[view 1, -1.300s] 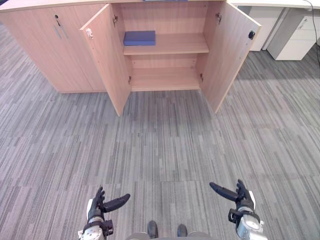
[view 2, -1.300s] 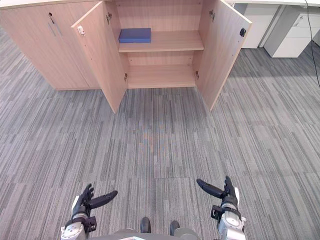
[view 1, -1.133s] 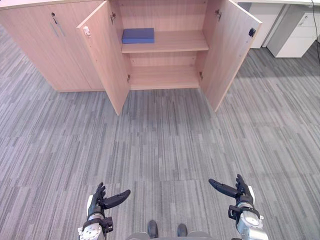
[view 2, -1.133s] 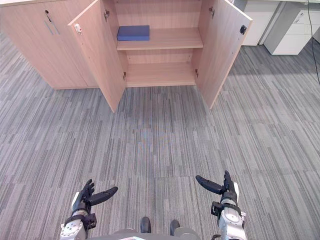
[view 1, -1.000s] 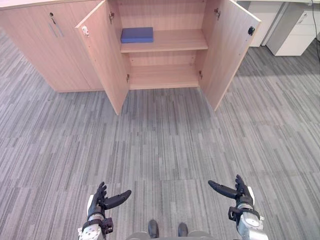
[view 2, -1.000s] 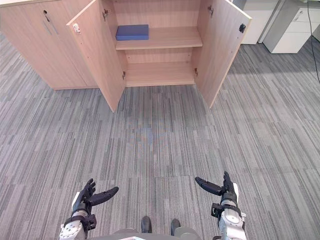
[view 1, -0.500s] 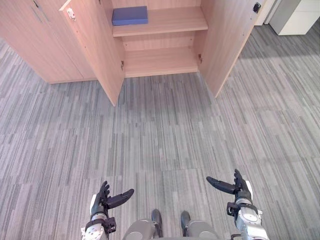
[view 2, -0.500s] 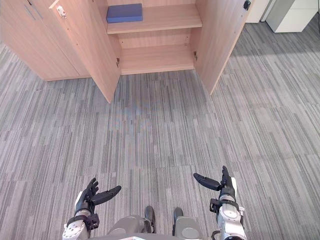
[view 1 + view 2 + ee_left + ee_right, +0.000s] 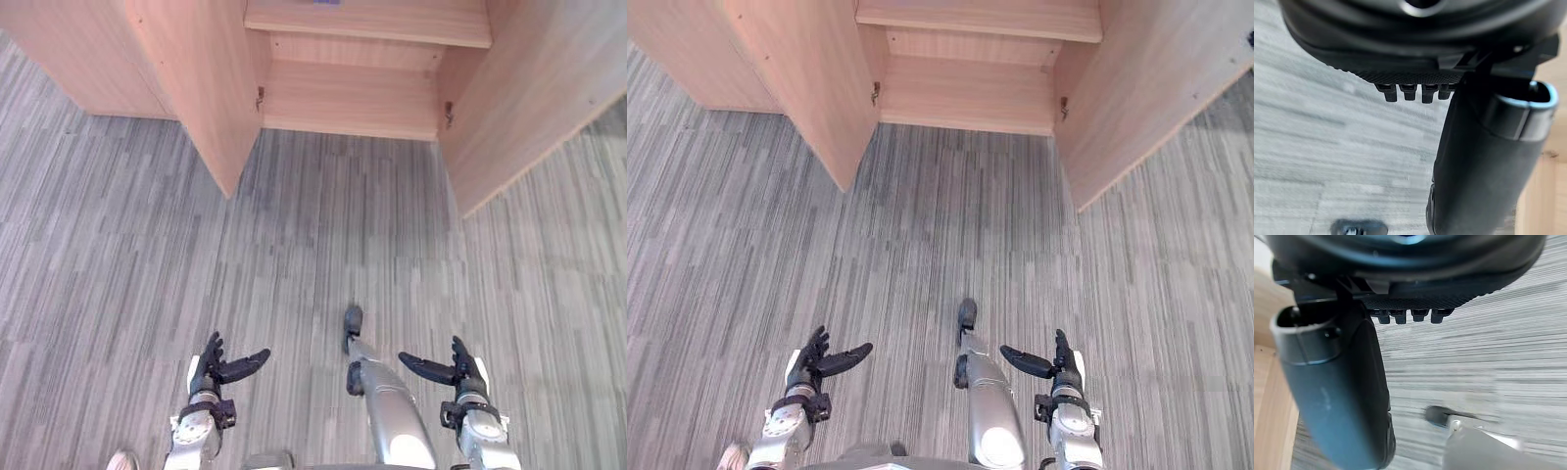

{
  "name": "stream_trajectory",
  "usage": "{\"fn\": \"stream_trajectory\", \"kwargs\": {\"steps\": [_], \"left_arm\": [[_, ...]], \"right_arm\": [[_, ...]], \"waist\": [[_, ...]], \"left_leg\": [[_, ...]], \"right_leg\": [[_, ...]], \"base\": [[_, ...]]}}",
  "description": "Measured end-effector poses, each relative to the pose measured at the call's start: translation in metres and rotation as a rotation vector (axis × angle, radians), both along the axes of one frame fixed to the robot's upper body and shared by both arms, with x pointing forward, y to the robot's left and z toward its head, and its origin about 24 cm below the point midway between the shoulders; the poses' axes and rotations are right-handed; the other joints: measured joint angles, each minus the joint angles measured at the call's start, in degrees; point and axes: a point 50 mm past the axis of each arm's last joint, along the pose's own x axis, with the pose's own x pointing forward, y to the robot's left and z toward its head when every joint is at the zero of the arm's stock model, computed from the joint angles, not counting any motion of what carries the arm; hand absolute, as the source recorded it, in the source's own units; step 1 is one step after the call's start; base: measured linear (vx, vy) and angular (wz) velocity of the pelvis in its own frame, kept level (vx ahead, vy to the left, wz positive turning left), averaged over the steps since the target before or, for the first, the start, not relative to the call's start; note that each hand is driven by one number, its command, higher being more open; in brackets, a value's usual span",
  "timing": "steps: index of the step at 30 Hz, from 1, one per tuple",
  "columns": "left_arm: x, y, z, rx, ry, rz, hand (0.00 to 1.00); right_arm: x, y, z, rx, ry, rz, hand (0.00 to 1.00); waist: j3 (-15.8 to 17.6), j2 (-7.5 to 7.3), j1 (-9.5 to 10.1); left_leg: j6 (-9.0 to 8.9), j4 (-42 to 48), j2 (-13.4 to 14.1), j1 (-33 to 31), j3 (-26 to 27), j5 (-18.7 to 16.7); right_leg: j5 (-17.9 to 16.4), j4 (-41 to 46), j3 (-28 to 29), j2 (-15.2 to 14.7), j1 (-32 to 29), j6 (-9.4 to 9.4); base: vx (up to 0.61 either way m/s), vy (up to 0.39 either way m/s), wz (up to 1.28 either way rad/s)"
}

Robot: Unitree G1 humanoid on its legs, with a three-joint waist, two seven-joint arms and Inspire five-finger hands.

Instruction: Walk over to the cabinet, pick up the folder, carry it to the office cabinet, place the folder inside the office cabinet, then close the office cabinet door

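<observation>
The wooden cabinet stands open straight ahead, its left door (image 9: 196, 88) and right door (image 9: 549, 98) swung out towards me. Only a thin blue sliver of the folder (image 9: 326, 1) shows, lying on the upper shelf (image 9: 392, 22). The bottom shelf (image 9: 353, 98) is bare. My left hand (image 9: 211, 370) and right hand (image 9: 458, 370) hang low over the carpet, far short of the cabinet. Both are open and empty, thumbs pointing inwards. Each wrist view shows straight fingers (image 9: 1410, 90) and a thumb (image 9: 1337, 382) over the carpet.
Grey striped carpet (image 9: 323, 235) stretches from me to the cabinet. The two open doors flank the way in and leave a wide gap between them. A closed cabinet section (image 9: 69, 49) stands to the left. A pale shoe tip (image 9: 122, 460) shows at the lower left edge.
The camera has moved closer to the cabinet, which now fills the top of the view, with the folder almost past the top edge. Both hands stay open and low.
</observation>
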Motion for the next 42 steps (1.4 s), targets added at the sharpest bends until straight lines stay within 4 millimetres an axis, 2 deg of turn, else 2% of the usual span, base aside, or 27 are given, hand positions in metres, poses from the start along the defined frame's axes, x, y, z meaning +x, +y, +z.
{"fn": "stream_trajectory", "kwargs": {"steps": [2, 3, 4, 6, 9, 11, 12, 13, 14, 15, 17, 18, 19, 20, 23, 26, 27, 28, 29, 30, 31, 33, 34, 36, 39, 41, 42], "left_arm": [[-0.005, -0.009, -0.004, -0.029, 0.011, 0.004, 1.0], [-0.007, -0.008, -0.003, -0.031, -0.002, 0.004, 1.0], [-0.007, -0.007, -0.002, -0.03, -0.007, 0.007, 1.0], [-0.007, -0.006, -0.001, -0.035, -0.013, 0.017, 1.0], [-0.011, -0.005, -0.002, -0.035, -0.007, 0.017, 1.0], [-0.016, -0.004, -0.002, -0.034, -0.002, 0.022, 1.0], [-0.022, -0.003, -0.005, -0.035, 0.011, 0.033, 1.0], [-0.025, -0.001, -0.006, -0.034, 0.025, 0.043, 1.0], [-0.028, 0.001, -0.008, -0.031, 0.039, 0.054, 1.0], [-0.025, 0.002, -0.006, -0.03, 0.031, 0.06, 1.0], [-0.02, -0.001, -0.004, -0.035, 0.014, 0.051, 1.0], [-0.021, 0.0, -0.005, -0.032, 0.021, 0.052, 1.0], [-0.022, 0.001, -0.006, -0.03, 0.025, 0.053, 1.0], [-0.023, 0.006, -0.005, -0.011, 0.028, 0.054, 1.0], [-0.019, 0.013, -0.001, 0.014, 0.008, 0.056, 1.0], [-0.01, 0.017, 0.004, 0.028, -0.018, 0.061, 1.0], [-0.014, 0.023, 0.004, 0.044, -0.007, 0.062, 1.0], [-0.017, 0.025, 0.003, 0.052, 0.003, 0.063, 1.0], [-0.022, 0.028, 0.0, 0.057, 0.024, 0.067, 1.0], [-0.023, 0.015, -0.008, 0.011, 0.056, 0.083, 1.0], [-0.025, 0.01, -0.011, -0.004, 0.066, 0.079, 1.0], [-0.024, 0.001, -0.012, -0.029, 0.062, 0.079, 1.0], [-0.023, -0.003, -0.012, -0.042, 0.057, 0.07, 1.0], [-0.023, -0.008, -0.012, -0.059, 0.05, 0.065, 1.0], [-0.019, -0.012, -0.006, -0.063, 0.016, 0.048, 1.0], [-0.018, -0.012, -0.004, -0.066, 0.002, 0.049, 1.0], [-0.019, -0.009, -0.004, -0.058, 0.003, 0.053, 1.0]], "right_arm": [[-0.003, 0.0, -0.001, -0.002, 0.009, 0.007, 1.0], [-0.001, 0.004, -0.002, 0.001, 0.008, 0.03, 1.0], [0.0, 0.007, -0.001, 0.004, 0.003, 0.038, 1.0], [0.004, 0.012, 0.0, 0.015, -0.013, 0.041, 1.0], [0.008, 0.015, 0.002, 0.023, -0.028, 0.05, 1.0], [0.014, 0.016, 0.006, 0.017, -0.043, 0.061, 1.0], [0.015, 0.014, 0.005, 0.013, -0.039, 0.055, 1.0], [0.014, 0.014, 0.003, 0.013, -0.026, 0.05, 1.0], [0.013, 0.014, 0.002, 0.011, -0.021, 0.049, 1.0], [0.012, 0.014, 0.002, 0.009, -0.02, 0.043, 1.0], [0.008, 0.009, 0.0, 0.01, -0.01, 0.011, 1.0], [0.005, 0.011, -0.002, 0.016, -0.003, 0.006, 1.0], [0.004, 0.012, -0.002, 0.017, 0.0, 0.009, 1.0], [0.003, 0.02, -0.005, 0.028, 0.009, 0.027, 1.0], [0.002, 0.029, -0.007, 0.026, 0.016, 0.069, 1.0], [0.003, 0.032, -0.007, 0.031, 0.015, 0.085, 1.0], [-0.001, 0.031, -0.009, 0.029, 0.026, 0.079, 1.0], [-0.006, 0.031, -0.011, 0.03, 0.04, 0.075, 1.0], [-0.015, 0.029, -0.015, 0.028, 0.063, 0.068, 1.0], [-0.012, 0.017, -0.015, -0.002, 0.087, 0.061, 1.0], [-0.016, 0.014, -0.015, -0.006, 0.09, 0.047, 1.0], [-0.016, 0.009, -0.014, -0.014, 0.083, 0.033, 1.0], [-0.019, 0.009, -0.015, -0.013, 0.091, 0.029, 1.0], [-0.026, 0.008, -0.018, -0.011, 0.109, 0.02, 1.0], [-0.021, 0.005, -0.012, -0.006, 0.07, -0.015, 1.0], [-0.022, 0.0, -0.012, -0.011, 0.069, -0.033, 1.0], [-0.025, 0.003, -0.015, 0.001, 0.082, -0.042, 1.0]], "waist": [[0.1, -0.21, -0.19], [0.1, 0.01, 0.37], [0.1, -0.09, 0.96], [0.6, -0.8, 3.25], [1.4, -2.25, 6.03], [1.6, -2.58, 7.06], [1.4, -2.3, 7.8], [1.4, -2.47, 8.25], [0.8, -2.98, 8.63], [0.1, -4.5, 7.95], [-0.1, -4.95, 7.05], [-0.1, -5.53, 6.65], [-0.1, -5.54, 6.35], [0.0, -5.52, 5.53], [-0.4, -5.28, 4.53], [-0.4, -5.01, 4.19], [-0.9, -5.76, 4.14], [-1.5, -6.93, 4.18], [-2.5, -8.64, 4.07], [-2.8, -4.82, 4.25], [-3.6, -4.77, 4.06], [-3.5, -3.59, 3.94], [-3.5, -3.58, 3.85], [-3.5, -3.56, 4.6], [-3.7, -3.31, 5.16], [-4.5, -1.86, 5.43], [-4.8, -2.25, 5.76]], "left_leg": [[-0.76, 16.3, 0.6, -4.8, 1.4, 14.2], [-0.69, 34.7, 3.4, -13.4, 3.7, 11.2], [0.01, 40.6, 4.4, -16.8, 5.1, 9.1], [5.37, 47.5, 6.0, -26.5, 9.5, 2.8], [8.64, 32.8, 2.4, -35.7, 13.4, -1.7], [8.19, 14.1, -1.6, -37.8, 10.9, 0.6], [7.76, 0.8, -3.1, -37.6, 9.1, 5.5], [8.0, -1.5, -3.5, -37.4, 8.4, 11.2], [10.47, -1.1, -4.5, -36.7, 8.2, 16.3], [15.25, 0.1, -6.7, -36.8, 8.1, 16.6], [16.77, 2.4, -8.4, -34.8, 8.8, 12.6], [17.6, 2.1, -9.7, -30.7, 9.3, 10.2], [17.86, 1.9, -10.0, -28.3, 9.2, 8.7], [18.56, -0.5, -10.6, -20.3, 9.0, 6.5], [18.61, -4.6, -9.6, -13.1, 7.7, 6.4], [17.59, -6.0, -6.4, -9.1, 7.5, 5.9], [13.66, -5.7, -5.8, -7.2, 7.6, 3.5], [11.61, -5.5, -6.4, -6.3, 7.5, 2.0], [10.02, -4.9, -7.3, -5.0, 7.1, -0.7], [9.69, -2.9, -4.0, -5.0, 6.4, -2.2], [8.76, -0.2, -3.7, -5.9, 6.1, -1.7], [7.49, 6.6, -2.3, -8.5, 6.1, -1.2], [4.83, 14.6, -0.9, -11.7, 6.2, -0.8], [5.49, 19.5, 0.7, -14.0, 7.5, -3.2], [7.57, 8.5, 0.2, -16.8, 9.1, -3.9], [8.35, -1.5, -0.1, -16.9, 7.9, 2.7], [9.7, -2.6, -0.3, -15.8, 8.2, 4.2]], "right_leg": [[-5.6, -0.4, 0.3, 0.2, 7.2, 0.33], [-6.8, -4.6, 0.7, 2.7, 13.8, 0.4], [-7.1, -6.4, 1.0, 3.6, 16.2, 0.19], [-8.7, -11.4, 3.0, 5.6, 24.1, -0.59], [-11.4, -16.3, 6.8, 5.2, 33.4, 0.18], [-13.1, -18.2, 9.6, 4.5, 37.3, 1.55], [-14.1, -20.1, 11.3, 4.4, 40.1, 2.98], [-15.0, -21.4, 12.8, 3.9, 42.5, 4.22], [-16.1, -21.1, 13.4, 3.0, 43.6, 5.98], [-17.6, -17.4, 13.1, 0.2, 42.4, 8.25], [-18.8, -2.9, 13.3, -2.3, 37.9, 10.64], [-16.5, 12.3, 13.2, -4.4, 33.4, 14.64], [-15.6, 20.0, 13.0, -5.5, 31.0, 15.62], [-17.6, 34.6, 11.2, -7.5, 25.9, 11.56], [-20.1, 33.0, 7.2, -7.3, 21.4, 7.54], [-20.1, 12.2, 3.8, -4.8, 15.9, 7.76], [-11.6, -4.3, 4.5, -2.9, 16.0, 7.36], [-5.2, -10.1, 5.7, -2.7, 16.1, 6.68], [3.9, -11.5, 7.7, -3.5, 15.6, 3.45], [2.1, -7.0, 6.0, -1.3, 14.6, 2.66], [-1.6, -7.2, 6.0, -1.2, 15.5, 2.94], [-3.1, -7.2, 5.4, -0.4, 16.9, 2.46], [-3.7, -8.9, 4.7, -0.2, 19.5, 2.16], [-3.9, -12.3, 4.3, 0.6, 24.1, 1.77], [-3.7, -15.3, 4.8, 0.9, 27.2, 2.26], [-3.4, -16.0, 5.3, 2.1, 27.3, 3.03], [-3.3, -16.4, 6.4, 2.0, 27.8, 3.83]], "base": [[0.87, -0.401, 0.09], [0.69, -0.273, -0.15], [0.64, -0.219, -0.39], [0.66, -0.16, -0.42], [0.56, -0.046, -0.5], [0.59, 0.057, -0.76], [0.65, 0.154, -0.77], [0.68, 0.188, -0.84], [0.71, 0.223, -0.42], [0.58, 0.185, -0.06], [0.7, 0.212, 0.13], [0.67, 0.196, -0.02], [0.85, 0.203, -0.08], [0.59, 0.123, -0.03], [0.46, 0.022, 0.14], [0.49, -0.131, 0.22], [0.38, -0.12, 0.2], [0.6, -0.239, 0.34], [0.45, -0.185, 0.16], [0.53, -0.238, 0.17], [0.38, -0.165, -0.04], [0.32, -0.165, 0.14], [0.34, -0.163, 0.26], [0.26, -0.109, 0.1], [0.17, -0.004, -0.11], [0.12, 0.094, -0.25], [0.13, 0.125, -0.24]]}}
